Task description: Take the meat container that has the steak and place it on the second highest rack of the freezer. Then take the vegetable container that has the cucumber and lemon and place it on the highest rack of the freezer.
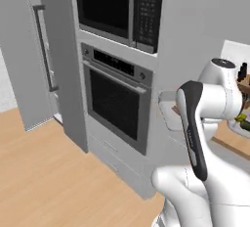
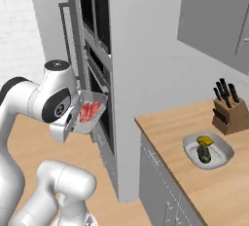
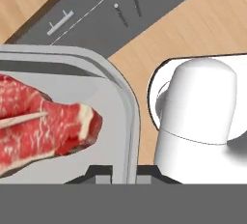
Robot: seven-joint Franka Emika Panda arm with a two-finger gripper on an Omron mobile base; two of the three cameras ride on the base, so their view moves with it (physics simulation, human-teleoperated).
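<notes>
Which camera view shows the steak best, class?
The hand view: the steak lies large and close in its grey container, marbling visible. The right base view shows it small, held beside the arm. In the left base view I cannot make it out.

red, white-marbled steak (image 3: 43, 126) in a pale grey meat container (image 3: 126, 117); light wood counter (image 2: 165, 122); brown knife block (image 2: 227, 115).

Vegetable container (image 2: 208, 153), knife block (image 2: 226, 114) on counter (image 2: 170, 122)
</notes>
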